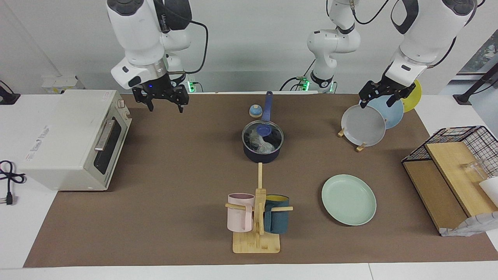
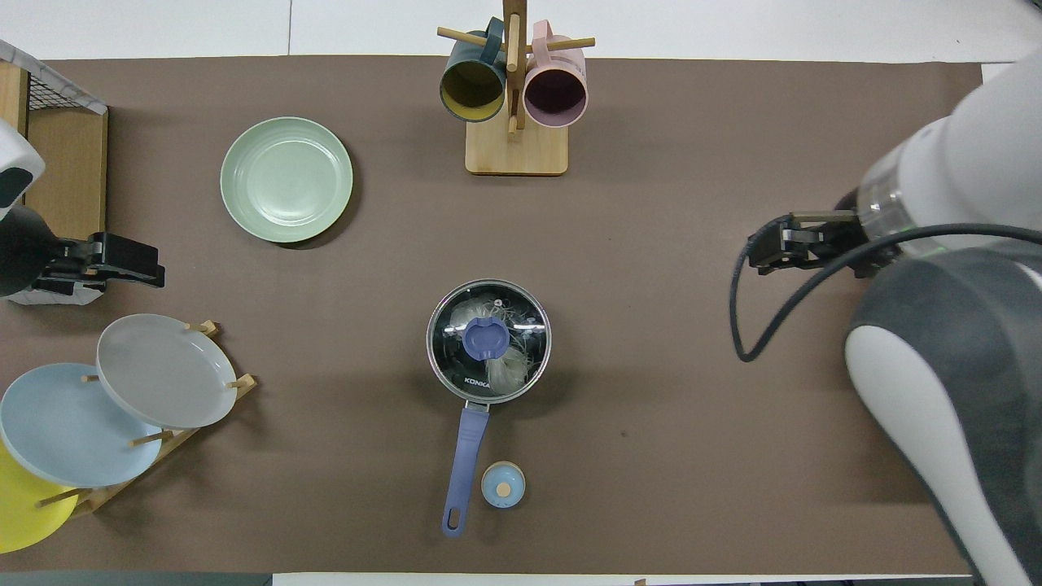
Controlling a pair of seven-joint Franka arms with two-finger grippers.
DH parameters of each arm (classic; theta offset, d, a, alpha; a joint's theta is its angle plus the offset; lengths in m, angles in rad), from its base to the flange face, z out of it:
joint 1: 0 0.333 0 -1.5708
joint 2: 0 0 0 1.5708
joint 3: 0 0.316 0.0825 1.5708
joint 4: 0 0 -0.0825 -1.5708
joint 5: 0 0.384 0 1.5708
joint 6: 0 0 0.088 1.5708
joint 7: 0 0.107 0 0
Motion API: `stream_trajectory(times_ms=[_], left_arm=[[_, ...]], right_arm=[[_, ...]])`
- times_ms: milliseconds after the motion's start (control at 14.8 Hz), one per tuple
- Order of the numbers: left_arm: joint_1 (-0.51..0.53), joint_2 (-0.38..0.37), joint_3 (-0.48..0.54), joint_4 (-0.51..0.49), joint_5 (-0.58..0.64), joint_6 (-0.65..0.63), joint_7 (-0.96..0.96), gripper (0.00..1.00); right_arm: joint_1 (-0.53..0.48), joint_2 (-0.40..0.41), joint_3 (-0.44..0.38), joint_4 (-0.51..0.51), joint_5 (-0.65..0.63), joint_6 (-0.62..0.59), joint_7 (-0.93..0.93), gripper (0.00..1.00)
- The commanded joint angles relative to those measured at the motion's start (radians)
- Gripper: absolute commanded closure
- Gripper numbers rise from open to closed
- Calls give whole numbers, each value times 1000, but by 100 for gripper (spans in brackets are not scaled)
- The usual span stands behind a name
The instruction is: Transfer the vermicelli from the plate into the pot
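While both white robot arms hang raised above the brown, felt-like table mat, nothing is held. A boxy cream metal toaster oven with a dark glass door sits at the right arm's end. At the left arm's end stands a black wire basket with wooden boards.

A wooden rack holds three round plates on edge: a matte grey plate, a light blue plate and a yellow plate. The left gripper hovers over this rack, its black fingers apart.

The smooth, round, pale mint-green plate with a shallow raised rim lies flat and bare, farther from the robots than the rack.

A wooden mug tree carries a pink mug and a dark teal mug.

At the table's middle sits the small round dark navy saucepan, its long blue handle pointing toward the robots. A clear glass lid with a blue knob covers it. Through the glass show the thin, translucent white vermicelli threads, tangled inside the pot.

The right gripper hangs over the mat's edge beside the oven, fingers spread.

A small round blue and tan object rests just beside the handle.
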Motion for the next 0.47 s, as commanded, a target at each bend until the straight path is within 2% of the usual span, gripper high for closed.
stream_trajectory(times_ms=[0,406], left_arm=[[-6,-28,-1,-31,17,9,-6,0],[-5,-30,-2,-37,17,14,-4,0]], right_arm=[[-54,-18,-11,-24,12,-21,-64,0],[-77,-2,-9,-11,11,-22,-67,0]])
